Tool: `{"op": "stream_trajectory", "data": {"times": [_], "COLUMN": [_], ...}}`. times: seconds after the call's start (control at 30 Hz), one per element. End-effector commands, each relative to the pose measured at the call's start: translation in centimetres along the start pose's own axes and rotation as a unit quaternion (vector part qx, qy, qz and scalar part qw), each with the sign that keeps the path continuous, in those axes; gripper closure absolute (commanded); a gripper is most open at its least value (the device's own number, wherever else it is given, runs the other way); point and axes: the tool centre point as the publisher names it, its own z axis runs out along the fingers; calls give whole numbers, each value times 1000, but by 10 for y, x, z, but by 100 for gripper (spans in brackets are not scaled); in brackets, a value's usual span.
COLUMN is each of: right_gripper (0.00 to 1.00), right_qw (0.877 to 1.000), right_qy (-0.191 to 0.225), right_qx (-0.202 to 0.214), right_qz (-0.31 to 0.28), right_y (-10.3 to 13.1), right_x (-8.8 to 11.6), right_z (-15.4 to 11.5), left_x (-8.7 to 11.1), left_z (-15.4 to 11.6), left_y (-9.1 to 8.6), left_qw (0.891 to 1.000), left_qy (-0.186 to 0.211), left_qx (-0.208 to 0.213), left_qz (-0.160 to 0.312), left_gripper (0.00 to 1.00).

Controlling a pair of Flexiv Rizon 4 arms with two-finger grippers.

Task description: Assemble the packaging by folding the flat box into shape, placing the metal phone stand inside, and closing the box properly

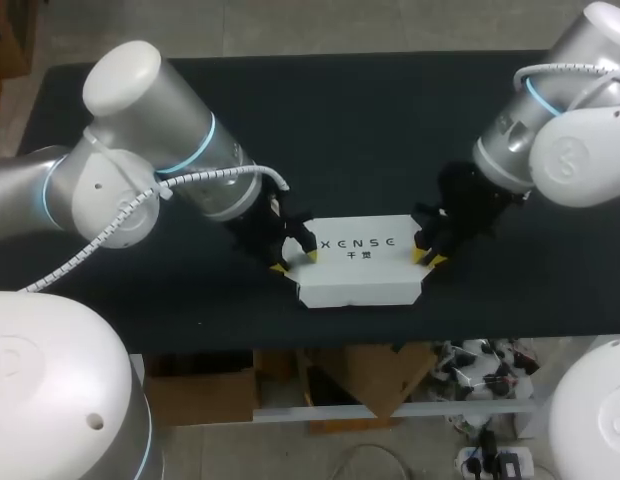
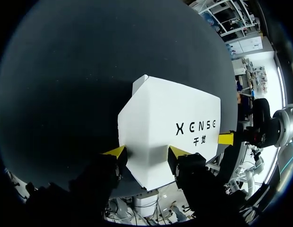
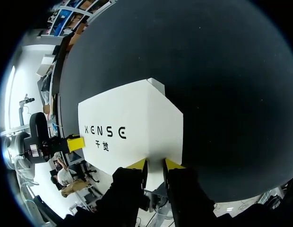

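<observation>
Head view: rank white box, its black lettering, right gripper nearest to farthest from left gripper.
1. white box, against the left gripper.
2. black lettering, mid-lid.
3. right gripper, at the box's right end.

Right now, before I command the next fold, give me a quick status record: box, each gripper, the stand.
Box: white box lying printed face up on the black table, near its front edge.
Left arm: left gripper at the box's left end, jaws wide, the box end filling the gap.
Right arm: right gripper at its right end, jaws nearly together, pinching a thin edge.
Phone stand: not visible in any view.
</observation>
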Motion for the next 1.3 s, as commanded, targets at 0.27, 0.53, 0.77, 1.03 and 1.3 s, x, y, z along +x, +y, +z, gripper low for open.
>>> {"op": "stream_trajectory", "data": {"times": [0.27,0.53,0.77,1.03,1.3], "right_gripper": [62,64,64,64,63], "right_qw": [999,997,996,995,994], "right_qy": [15,19,25,32,42], "right_qx": [-35,-52,-61,-64,-70], "right_qz": [-27,-46,-58,-66,-78], "right_y": [-5,-5,-4,-1,4], "right_x": [-5,-2,-1,-2,-3], "right_z": [2,0,1,6,8], "left_x": [3,4,5,6,6], "left_z": [3,2,1,0,2], "left_y": [3,4,5,5,5], "left_qw": [1000,1000,1000,999,999], "left_qy": [-7,-9,-11,-16,-14], "left_qx": [7,13,19,27,33], "left_qz": [6,10,14,21,27], "left_gripper": [40,39,39,40,40]}}
